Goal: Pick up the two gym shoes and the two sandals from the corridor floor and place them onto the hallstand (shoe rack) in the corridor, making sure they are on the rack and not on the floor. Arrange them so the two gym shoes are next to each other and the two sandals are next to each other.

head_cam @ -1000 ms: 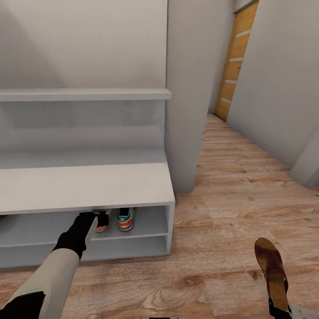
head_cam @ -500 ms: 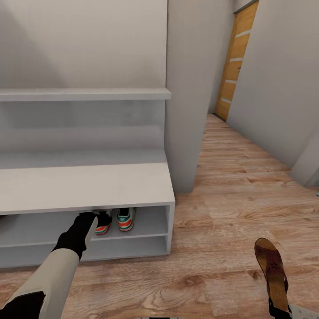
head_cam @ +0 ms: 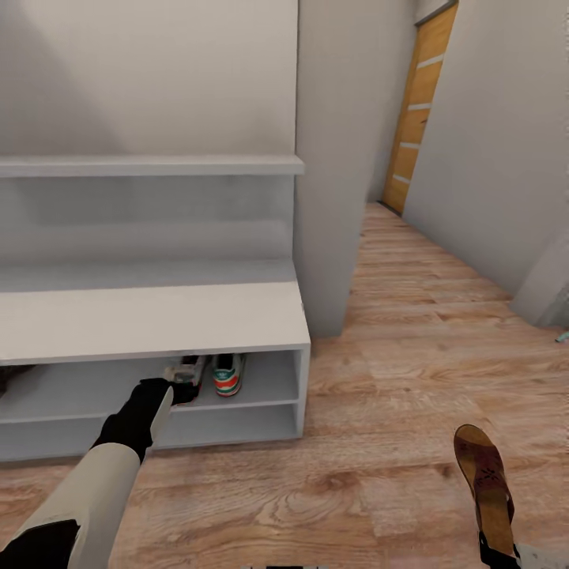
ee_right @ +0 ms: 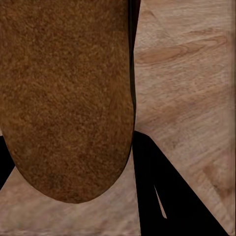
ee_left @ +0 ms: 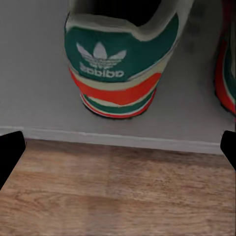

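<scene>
Two cream gym shoes with green and red heels stand side by side on the upper tier of the hallstand's point(head_cam: 150, 320) low bench, heels toward me. One gym shoe point(head_cam: 227, 376) is in plain sight. The other gym shoe point(ee_left: 120, 59) is partly hidden behind my left gripper point(head_cam: 180, 389) in the head view. That gripper is open just outside the tier's front edge, with its fingers point(ee_left: 11, 153) spread wide and nothing between them. My right gripper point(head_cam: 498, 555) is shut on the heel end of a brown sandal point(head_cam: 484, 478), held above the corridor floor point(head_cam: 395, 442). Its brown sole point(ee_right: 64, 98) shows close up in the right wrist view.
A grey wall pillar point(head_cam: 328, 174) stands right of the hallstand. The corridor runs on to a wooden door point(head_cam: 419, 111). A dark shape point(head_cam: 9, 375) that I cannot identify lies at the far left of the tier. The lower tier point(head_cam: 229, 423) is bare.
The whole view has shifted slightly, so the rack sits higher in the picture. My left gripper now stands a little back from the shoe's heel. The right arm and sandal have not moved.
</scene>
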`<state>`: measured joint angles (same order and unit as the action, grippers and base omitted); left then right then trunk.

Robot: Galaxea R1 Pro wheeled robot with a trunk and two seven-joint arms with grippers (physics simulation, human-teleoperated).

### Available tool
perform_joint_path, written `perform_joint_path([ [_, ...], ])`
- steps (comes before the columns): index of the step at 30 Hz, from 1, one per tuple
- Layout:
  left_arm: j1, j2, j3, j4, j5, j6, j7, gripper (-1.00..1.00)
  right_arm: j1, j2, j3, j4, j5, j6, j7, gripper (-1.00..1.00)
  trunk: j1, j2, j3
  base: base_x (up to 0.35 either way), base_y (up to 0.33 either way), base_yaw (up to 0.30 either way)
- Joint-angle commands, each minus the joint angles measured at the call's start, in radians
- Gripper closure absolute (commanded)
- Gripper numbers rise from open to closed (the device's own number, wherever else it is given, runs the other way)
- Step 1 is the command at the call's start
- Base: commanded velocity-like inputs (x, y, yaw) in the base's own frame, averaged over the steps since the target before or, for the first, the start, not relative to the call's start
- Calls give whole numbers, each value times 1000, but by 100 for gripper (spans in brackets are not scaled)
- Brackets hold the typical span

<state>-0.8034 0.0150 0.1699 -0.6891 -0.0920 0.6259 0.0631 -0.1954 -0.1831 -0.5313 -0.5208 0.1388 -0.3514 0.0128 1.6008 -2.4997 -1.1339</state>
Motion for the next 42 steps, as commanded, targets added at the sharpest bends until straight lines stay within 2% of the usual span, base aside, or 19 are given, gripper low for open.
perform_joint_path([
  [1, 0, 0, 2, -1, -9, 5, -3, -100, -1, 1, -6, 1, 7, -3, 1, 100, -1, 0, -1, -324, 0, 0],
  [14, 0, 2, 2, -1, -6, 5, -3, -100, -1, 1, -6, 1, 7, -3, 1, 100, -1, 0, -1, -332, 26, 0],
  [23, 3, 7, 8, -1, -3, -5, -4, -100, -1, 1, -6, 1, 7, -3, 1, 100, -1, 0, -1, -294, 180, 0],
  [27, 19, 15, 12, 6, -4, -73, -8, -100, -1, 1, -6, 1, 7, -3, 1, 100, -1, 0, -1, -238, 235, 0],
  [31, 70, 41, 14, 10, -2, -133, -28, -100, -1, 1, -6, 1, 7, -3, 1, 100, -1, 0, -1, -229, 240, 0],
  [32, 121, 69, 14, 18, 0, -202, -75, -100, -1, 1, -6, 2, 8, -3, 1, 100, -1, 0, -1, -225, 243, 0],
  [38, 232, 100, 19, 32, 1, -382, -214, -100, -1, 1, -4, 2, 7, -3, 2, 100, -1, 0, -1, -203, 255, 0],
  [40, 257, 107, 19, 32, 4, -411, -246, -100, -1, 1, -4, 2, 7, -3, 2, 100, -1, 0, -1, -174, 271, 0],
  [41, 270, 111, 20, 33, 7, -424, -262, -100, -1, 1, -4, 2, 7, -3, 2, 100, -1, 0, -1, -162, 275, 0],
  [42, 312, 124, 20, 33, 33, -462, -312, -100, -1, 1, -4, 3, 8, -3, 3, 100, -1, 0, -1, -141, 281, 0],
])
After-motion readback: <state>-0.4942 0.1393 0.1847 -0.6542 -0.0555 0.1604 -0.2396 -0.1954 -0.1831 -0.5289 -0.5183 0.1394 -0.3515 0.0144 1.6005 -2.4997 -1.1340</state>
